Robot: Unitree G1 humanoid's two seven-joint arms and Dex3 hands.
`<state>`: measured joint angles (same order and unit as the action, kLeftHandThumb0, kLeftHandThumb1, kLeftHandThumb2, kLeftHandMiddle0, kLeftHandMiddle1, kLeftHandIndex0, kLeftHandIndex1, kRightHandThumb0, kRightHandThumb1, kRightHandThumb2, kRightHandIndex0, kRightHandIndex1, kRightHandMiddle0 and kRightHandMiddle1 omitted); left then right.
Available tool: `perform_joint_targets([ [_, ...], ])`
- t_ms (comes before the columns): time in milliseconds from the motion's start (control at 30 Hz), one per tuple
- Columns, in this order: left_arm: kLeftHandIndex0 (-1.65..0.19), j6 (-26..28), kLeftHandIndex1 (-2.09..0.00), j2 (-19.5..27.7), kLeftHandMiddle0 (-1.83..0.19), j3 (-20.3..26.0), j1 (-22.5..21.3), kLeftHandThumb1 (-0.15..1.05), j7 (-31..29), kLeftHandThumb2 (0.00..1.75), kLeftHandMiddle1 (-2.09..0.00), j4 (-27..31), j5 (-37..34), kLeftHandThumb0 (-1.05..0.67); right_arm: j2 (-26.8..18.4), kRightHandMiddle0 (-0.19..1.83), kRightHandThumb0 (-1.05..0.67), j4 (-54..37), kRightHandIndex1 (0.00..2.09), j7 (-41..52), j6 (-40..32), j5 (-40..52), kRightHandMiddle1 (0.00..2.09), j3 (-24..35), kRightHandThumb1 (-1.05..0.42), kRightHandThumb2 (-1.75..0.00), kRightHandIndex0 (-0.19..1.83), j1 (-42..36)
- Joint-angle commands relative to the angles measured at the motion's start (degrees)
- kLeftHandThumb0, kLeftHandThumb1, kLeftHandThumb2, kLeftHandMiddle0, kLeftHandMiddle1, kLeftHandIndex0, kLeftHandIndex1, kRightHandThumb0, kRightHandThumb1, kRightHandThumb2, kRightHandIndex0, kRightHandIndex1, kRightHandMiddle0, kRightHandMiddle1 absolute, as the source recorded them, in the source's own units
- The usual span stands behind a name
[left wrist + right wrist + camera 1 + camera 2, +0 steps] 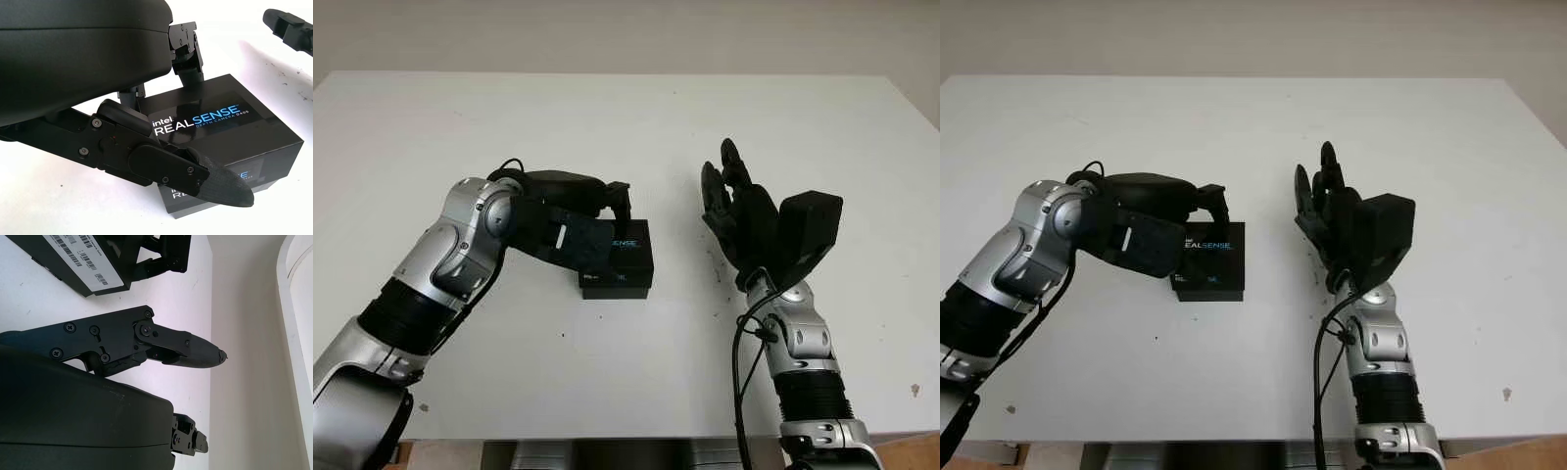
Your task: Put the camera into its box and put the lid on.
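With the lid on but not yet pushed fully down, the black rectangular cardboard box with white and blue "RealSense" lettering (619, 259) looks nearly closed; the lid sits slightly offset on its base in the left wrist view, so my read is that the step in hand is the final seating of the lid. Camera itself is not visible; presumably inside, cannot confirm.

Left side: left hand (570, 211) is over and against the box's left part, arm bent at the elbow and reaching in from the bottom left corner. Black fingers (186, 49) curl down at the far edge of the lid, and the thumb-side finger (215, 181) lies along the near side, narrow around the lid. Cannot tell how firmly they press; it reads as a clasp on the box, not a lift, since the box rests on the white tabletop (636, 127).

Centre: box sits on the tabletop just left of midline, label up.

Right side: right hand (744, 211) is raised beside the box, well apart from it, forearm upright from the bottom edge, palm turned toward the box, holding nothing; open.

Next move, as judgement: press the lid down evenly until its edges line up with the base, then release and withdraw the left hand without dragging the box. Risk: a skewed lid jamming on one corner
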<state>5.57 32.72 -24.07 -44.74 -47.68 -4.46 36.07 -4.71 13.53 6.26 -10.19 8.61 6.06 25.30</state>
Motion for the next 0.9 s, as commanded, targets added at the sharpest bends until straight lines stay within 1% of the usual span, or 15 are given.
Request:
perform_joint_targets([
  [0, 0.03, -0.7, -1.67, 0.1, -0.13, -1.1, 1.7, 1.04, -0.3, 0.06, -1.68, 1.3, 0.5, -0.66, 0.0, -0.14, -0.55, -0.2, 0.05, 0.1, 0.9, 0.0, 0.05, 0.1, -1.05, -0.60, -0.15, 0.4],
  [100, -0.01, -1.8, -1.84, 0.3, -0.17, -1.5, 2.4, 1.04, 0.2, 0.06, -1.86, 1.7, 1.4, -0.66, 0.0, -0.14, -0.55, -0.5, 0.05, 0.2, 1.0, 0.2, 0.05, 0.1, -1.05, -0.60, -0.15, 0.3],
  [200, 0.02, -1.8, -1.86, 0.1, -0.17, -1.4, 3.1, 1.04, 0.5, 0.05, -1.87, 2.0, 1.9, -0.67, 0.0, -0.14, -0.55, -0.7, 0.05, 0.1, 0.6, 0.0, 0.05, 0.0, -1.05, -0.61, -0.16, 0.3],
  [233, 0.02, -1.9, -1.92, 0.1, -0.17, -1.4, 3.3, 1.04, 0.6, 0.05, -1.94, 2.1, 2.0, -0.67, 0.0, -0.14, -0.55, -0.8, 0.05, 0.0, 0.4, 0.0, 0.05, 0.0, -1.05, -0.60, -0.16, 0.4],
  [267, 0.07, -2.3, -1.91, 0.2, -0.12, -1.4, 3.6, 1.04, 1.0, 0.05, -1.92, 2.2, 2.1, -0.67, -0.1, -0.14, -0.55, -0.8, 0.05, 0.0, 0.2, 0.0, 0.05, 0.0, -1.05, -0.60, -0.16, 0.4],
  [333, 0.10, -2.5, -1.90, 0.1, -0.09, -1.3, 4.1, 1.04, 1.3, 0.05, -1.90, 2.3, 2.3, -0.68, -0.1, -0.14, -0.55, -0.9, 0.05, 0.0, 0.0, 0.0, 0.05, 0.0, -1.05, -0.59, -0.15, 0.5],
  [467, 0.05, -1.2, -1.70, -0.3, -0.10, -1.1, 4.8, 1.04, 0.6, 0.05, -1.70, 2.8, 2.1, -0.67, 0.0, -0.14, -0.55, -0.7, 0.05, -0.1, 0.1, 0.0, 0.05, 0.0, -1.05, -0.59, -0.15, 0.6],
  [533, 0.02, -0.9, -1.63, -0.5, -0.12, -1.0, 5.5, 1.03, 0.9, 0.05, -1.70, 3.2, 2.0, -0.67, 0.0, -0.14, -0.54, -0.7, 0.05, 0.0, 0.5, -0.1, 0.05, 0.0, -1.05, -0.59, -0.16, 0.5],
  [567, 0.00, -0.8, -1.67, -0.6, -0.15, -1.0, 5.8, 1.02, 1.1, 0.05, -1.77, 3.4, 1.9, -0.67, 0.0, -0.14, -0.55, -0.8, 0.05, 0.0, 0.4, -0.1, 0.05, 0.0, -1.05, -0.60, -0.16, 0.5],
  [633, -0.01, -1.0, -1.71, -0.6, -0.17, -1.0, 6.6, 1.02, 1.6, 0.05, -1.74, 3.6, 1.9, -0.66, 0.0, -0.14, -0.55, -1.0, 0.05, -0.2, 0.2, -0.1, 0.06, 0.0, -1.05, -0.59, -0.15, 0.4],
  [667, -0.02, -0.7, -1.77, -0.7, -0.19, -1.0, 6.9, 1.02, 1.6, 0.05, -1.77, 3.7, 1.9, -0.66, 0.0, -0.14, -0.55, -1.0, 0.05, -0.2, 0.1, 0.0, 0.06, 0.0, -1.05, -0.59, -0.15, 0.4],
  [733, 0.00, 0.4, -1.79, -1.0, -0.18, -0.9, 7.6, 1.02, 1.5, 0.05, -1.76, 3.9, 1.8, -0.65, 0.0, -0.14, -0.55, -1.1, 0.05, -0.1, 0.1, 0.0, 0.05, 0.0, -1.05, -0.59, -0.15, 0.3],
  [767, 0.01, 1.0, -1.77, -1.2, -0.16, -0.9, 7.9, 1.01, 1.6, 0.05, -1.73, 4.1, 1.8, -0.65, -0.1, -0.14, -0.54, -1.1, 0.05, 0.0, 0.1, 0.1, 0.05, 0.0, -1.05, -0.60, -0.15, 0.3],
  [800, 0.02, 1.3, -1.68, -1.3, -0.16, -0.8, 8.2, 1.01, 1.7, 0.05, -1.63, 4.2, 1.8, -0.65, -0.1, -0.14, -0.54, -1.1, 0.05, 0.1, 0.3, 0.1, 0.05, 0.0, -1.05, -0.60, -0.16, 0.2],
  [867, 0.01, 1.9, -1.62, -1.6, -0.15, -0.7, 8.9, 1.00, 2.0, 0.05, -1.57, 4.3, 1.7, -0.64, -0.1, -0.14, -0.54, -1.0, 0.05, 0.1, 0.4, 0.1, 0.05, 0.0, -1.05, -0.60, -0.16, 0.1],
])
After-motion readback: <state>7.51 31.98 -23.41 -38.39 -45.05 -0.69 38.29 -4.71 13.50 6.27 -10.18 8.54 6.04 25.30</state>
